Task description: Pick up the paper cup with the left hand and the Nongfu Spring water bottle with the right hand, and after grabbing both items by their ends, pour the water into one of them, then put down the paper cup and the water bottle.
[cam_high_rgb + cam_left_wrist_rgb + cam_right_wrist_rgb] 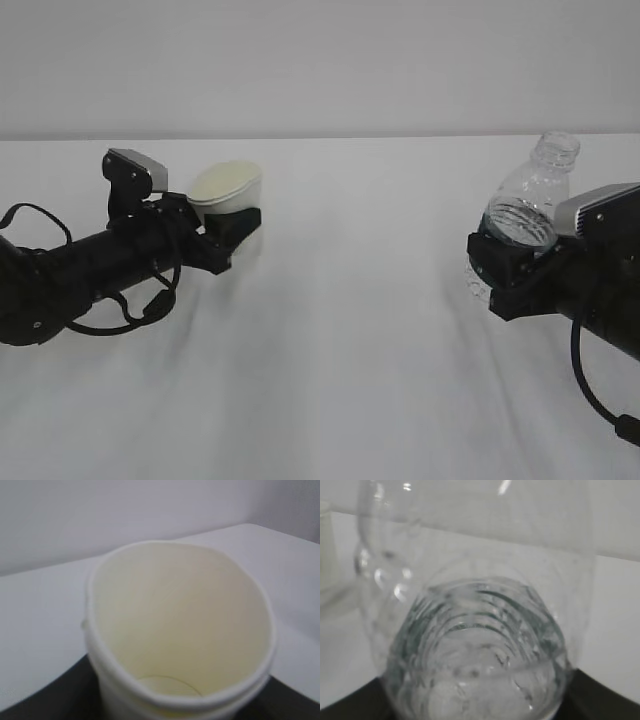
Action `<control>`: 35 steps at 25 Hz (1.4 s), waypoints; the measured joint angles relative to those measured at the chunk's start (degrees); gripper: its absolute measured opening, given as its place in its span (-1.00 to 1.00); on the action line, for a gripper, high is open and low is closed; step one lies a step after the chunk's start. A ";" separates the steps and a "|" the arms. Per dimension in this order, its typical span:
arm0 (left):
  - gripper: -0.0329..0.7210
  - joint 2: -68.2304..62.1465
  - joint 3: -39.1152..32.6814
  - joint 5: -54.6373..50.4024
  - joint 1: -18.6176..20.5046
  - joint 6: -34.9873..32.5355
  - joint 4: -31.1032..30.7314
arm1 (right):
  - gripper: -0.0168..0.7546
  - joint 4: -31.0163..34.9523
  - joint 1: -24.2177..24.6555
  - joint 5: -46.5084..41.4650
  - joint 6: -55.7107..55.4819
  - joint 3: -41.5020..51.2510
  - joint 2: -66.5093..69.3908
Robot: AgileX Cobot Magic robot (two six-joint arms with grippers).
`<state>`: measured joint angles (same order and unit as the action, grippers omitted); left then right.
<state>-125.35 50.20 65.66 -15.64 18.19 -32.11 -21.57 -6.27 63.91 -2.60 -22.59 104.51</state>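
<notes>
**Both items gripped, pour not yet begun**

Ribbed clear plastic fills my right wrist view: the Nongfu Spring water bottle (475, 645), with water sitting low in its body, so it leans only mildly and nothing looks ready to spill. My right tool (505, 270) is pinching that bottle around its lower part, leaving the uncapped neck free to tip toward the cup.

Over on the left, the paper cup (228, 192) is clamped by my left tool (232, 232) around its lower half, mouth facing up and tilted a little toward the camera. I judge that grip keeps the rim clear to receive water.

My left wrist view looks straight into the cup and shows it dry and empty, which the exterior view cannot confirm. Only the exterior view shows the two items well apart above the white worktop (340, 380), so they must close that gap before pouring.
</notes>
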 joint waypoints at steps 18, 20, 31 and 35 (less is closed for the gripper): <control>0.23 2.96 0.00 0.00 -7.40 11.27 -21.99 | 0.12 -1.66 0.00 -1.24 0.00 0.00 -1.96; 0.23 3.11 0.00 0.00 -8.86 11.27 -21.98 | 0.12 -1.75 0.00 -3.78 0.00 0.00 -4.54; 0.23 3.16 1.16 0.00 -13.79 11.27 -21.98 | 0.12 -1.75 0.00 -17.06 -3.07 0.33 -18.15; 0.23 3.16 3.29 0.00 -14.29 12.70 -22.14 | 0.12 -1.75 0.00 -22.38 -3.89 0.47 -21.27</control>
<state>-122.19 53.49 65.66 -29.93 30.90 -54.26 -23.31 -6.27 41.53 -6.49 -22.12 83.24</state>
